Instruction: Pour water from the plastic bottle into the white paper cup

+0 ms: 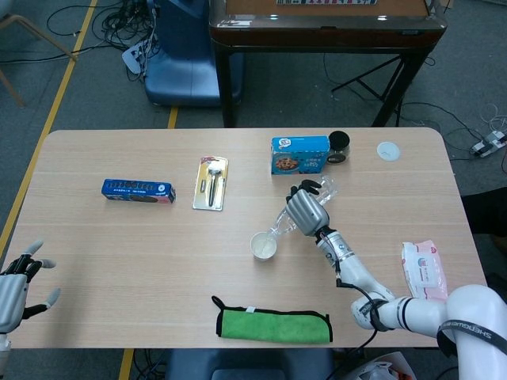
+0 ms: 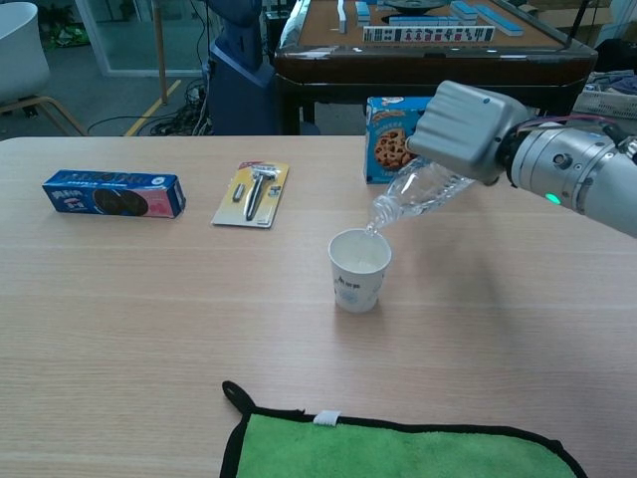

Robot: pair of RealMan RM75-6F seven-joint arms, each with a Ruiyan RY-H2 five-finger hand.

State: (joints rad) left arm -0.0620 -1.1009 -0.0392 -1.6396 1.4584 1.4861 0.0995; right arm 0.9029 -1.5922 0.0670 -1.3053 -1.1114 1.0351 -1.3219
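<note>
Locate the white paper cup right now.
The white paper cup stands upright near the table's middle, right under the mouth of the tilted clear plastic bottle held by the right hand, with the green cloth nearer the robot.

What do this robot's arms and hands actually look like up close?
The right hand has a boxy, matte grey back; behind it sits a silver metal wrist with a small green light, then a glossy white arm with a thin black cable. The left hand is grey too, with pale fingertips.

Even, bright overhead light, both views sharp. Soft shadow on the table [image 2: 149, 329] right of the cup [image 2: 359, 270]. Slight glare on the floor behind; no blur.
</note>
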